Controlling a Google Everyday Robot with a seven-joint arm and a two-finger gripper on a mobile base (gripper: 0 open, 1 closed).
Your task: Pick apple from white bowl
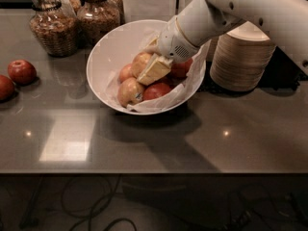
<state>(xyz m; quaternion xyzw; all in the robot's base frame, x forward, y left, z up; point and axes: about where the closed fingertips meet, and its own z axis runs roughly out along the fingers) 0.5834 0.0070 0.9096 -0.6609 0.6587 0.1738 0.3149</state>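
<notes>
The large white bowl [103, 57] with a crumpled white paper liner stands at the middle of the grey counter. Several red and yellow apples lie in it. My gripper [150, 67] reaches down into the bowl from the upper right, on the end of the white arm [202, 20]. It rests against a yellowish apple [140, 61] at the top of the pile. A yellow-red apple [129, 91] and a red apple [156, 90] lie just below it. More apples are partly hidden behind the wrist.
Two red apples [20, 71] [4, 86] lie loose on the counter at the far left. Glass jars [52, 25] [98, 11] stand behind the bowl at the back left. A stack of beige disposable bowls [243, 57] stands right of the bowl.
</notes>
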